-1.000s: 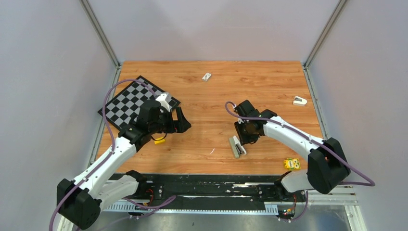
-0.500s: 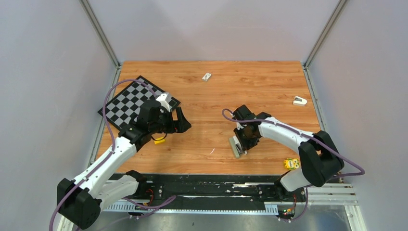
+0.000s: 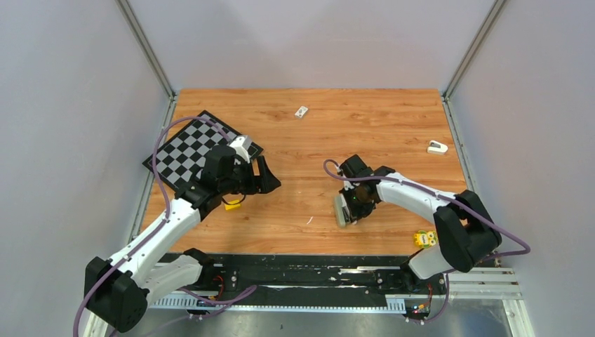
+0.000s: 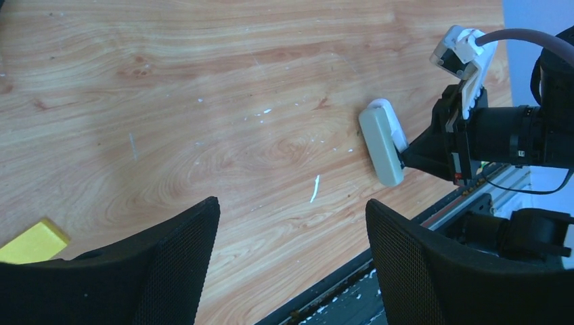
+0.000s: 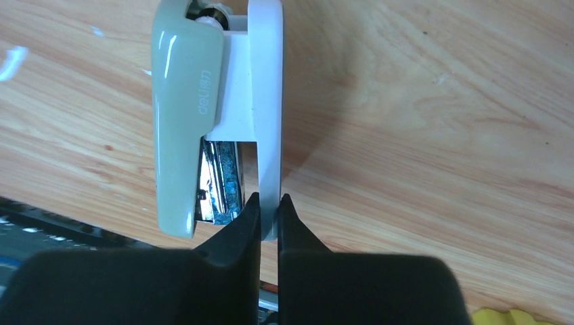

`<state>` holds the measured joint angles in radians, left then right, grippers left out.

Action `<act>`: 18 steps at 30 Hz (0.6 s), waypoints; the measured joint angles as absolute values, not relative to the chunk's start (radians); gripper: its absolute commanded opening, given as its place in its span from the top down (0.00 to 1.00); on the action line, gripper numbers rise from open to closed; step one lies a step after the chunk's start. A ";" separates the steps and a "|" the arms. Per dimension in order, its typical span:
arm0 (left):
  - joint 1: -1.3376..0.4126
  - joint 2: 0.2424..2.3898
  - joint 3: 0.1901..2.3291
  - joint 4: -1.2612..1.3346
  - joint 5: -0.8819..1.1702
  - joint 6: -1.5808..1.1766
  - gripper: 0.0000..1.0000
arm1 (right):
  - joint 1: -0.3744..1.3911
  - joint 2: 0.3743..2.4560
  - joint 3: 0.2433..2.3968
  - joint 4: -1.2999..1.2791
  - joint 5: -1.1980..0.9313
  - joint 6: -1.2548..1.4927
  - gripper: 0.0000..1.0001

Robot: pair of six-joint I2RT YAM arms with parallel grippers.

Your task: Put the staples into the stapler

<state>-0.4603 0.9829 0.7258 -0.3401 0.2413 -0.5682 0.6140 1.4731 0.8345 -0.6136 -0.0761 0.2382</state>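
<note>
The stapler (image 3: pixel 342 209) is grey-green on top with a white base, and lies at the near middle of the table. In the right wrist view the stapler (image 5: pixel 189 128) is turned on its side, with its metal channel showing between top and base. My right gripper (image 5: pixel 269 203) is shut on the front end of the white base, and also shows in the top view (image 3: pixel 353 206). My left gripper (image 3: pixel 270 181) is open and empty, left of the stapler (image 4: pixel 381 145). A thin pale sliver (image 4: pixel 315 189) lies between them; I cannot tell whether it is a staple strip.
A tiny white box (image 3: pixel 302 111) lies at the far middle. A small white object (image 3: pixel 437 147) lies at the right edge. A yellow block (image 3: pixel 232 205) sits by my left wrist, near a checkerboard (image 3: pixel 184 147). A yellow toy (image 3: pixel 425 239) sits near the front right edge.
My right gripper has moved down onto the stapler and shut on its white base. The stapler has shifted slightly left. The left arm has barely moved.
</note>
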 measured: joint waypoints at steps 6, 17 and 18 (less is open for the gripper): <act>-0.469 1.007 0.725 -0.269 0.288 -0.617 0.22 | 0.616 1.382 0.834 -0.534 -0.160 0.319 1.00; -0.638 1.119 0.725 -0.087 0.302 -0.700 0.21 | 0.650 1.240 0.786 -0.238 -0.250 0.534 1.00; -0.646 1.133 0.725 -0.074 0.301 -0.705 0.21 | 0.655 1.240 0.786 -0.226 -0.252 0.545 1.00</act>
<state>-0.6460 1.1328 0.7254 -0.0742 0.3012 -0.7048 0.6548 1.2396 0.7860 -0.2256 -0.2523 0.5446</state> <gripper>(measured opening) 0.787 0.060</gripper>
